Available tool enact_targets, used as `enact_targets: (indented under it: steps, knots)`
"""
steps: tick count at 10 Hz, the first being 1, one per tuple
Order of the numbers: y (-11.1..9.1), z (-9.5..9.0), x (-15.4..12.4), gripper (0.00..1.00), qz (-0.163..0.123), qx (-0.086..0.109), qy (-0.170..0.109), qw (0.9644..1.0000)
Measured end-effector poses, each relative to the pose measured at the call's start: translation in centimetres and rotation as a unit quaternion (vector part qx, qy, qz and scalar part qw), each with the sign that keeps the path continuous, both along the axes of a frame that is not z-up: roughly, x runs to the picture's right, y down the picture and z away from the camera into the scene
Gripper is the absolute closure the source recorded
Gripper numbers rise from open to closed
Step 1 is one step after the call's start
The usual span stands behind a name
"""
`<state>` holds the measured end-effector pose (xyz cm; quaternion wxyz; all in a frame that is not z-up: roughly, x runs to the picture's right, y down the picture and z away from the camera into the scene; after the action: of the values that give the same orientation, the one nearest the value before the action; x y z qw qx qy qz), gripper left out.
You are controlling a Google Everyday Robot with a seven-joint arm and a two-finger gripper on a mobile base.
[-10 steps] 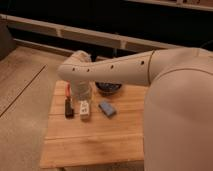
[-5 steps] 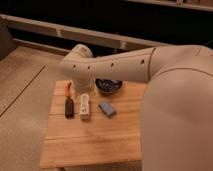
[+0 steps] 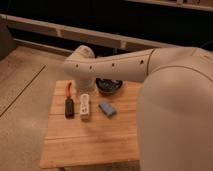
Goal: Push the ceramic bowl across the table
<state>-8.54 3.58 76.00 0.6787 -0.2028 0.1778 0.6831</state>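
The ceramic bowl, dark and glossy, sits near the far edge of the wooden plank table, its far rim covered by my arm. My white arm reaches from the right across the table's far side, with its bend at the left and a short section dropping just left of the bowl. My gripper is in view as that short section, just left of the bowl. The cream cup is out of view.
A flat blue block lies just in front of the bowl. A white oblong object and a dark tool with an orange handle lie side by side at the left. Floor surrounds the table, with a dark wall behind.
My arm has shifted a little right and away, uncovering more of the bowl. The objects on the table have stayed in place.
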Motion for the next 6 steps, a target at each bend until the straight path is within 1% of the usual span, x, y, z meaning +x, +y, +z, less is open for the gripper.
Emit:
enact_targets:
  steps: [1,2,3,4,5,6]
  knots:
    - [0.0,1.7,1.2,0.35,0.018,-0.008,-0.005,0.9998]
    - [-0.1,2.9,2.3,0.35,0.035,-0.012,-0.009,0.9993]
    - [-0.3,3.7,3.3,0.35,0.046,-0.012,-0.011,0.9988]
    - [-0.7,4.8,5.0,0.35,0.063,-0.011,-0.011,0.9979]
    - [-0.8,5.2,6.1,0.35,0.069,-0.011,-0.007,0.9975]
    - [-0.9,5.2,6.0,0.35,0.070,-0.010,-0.008,0.9975]
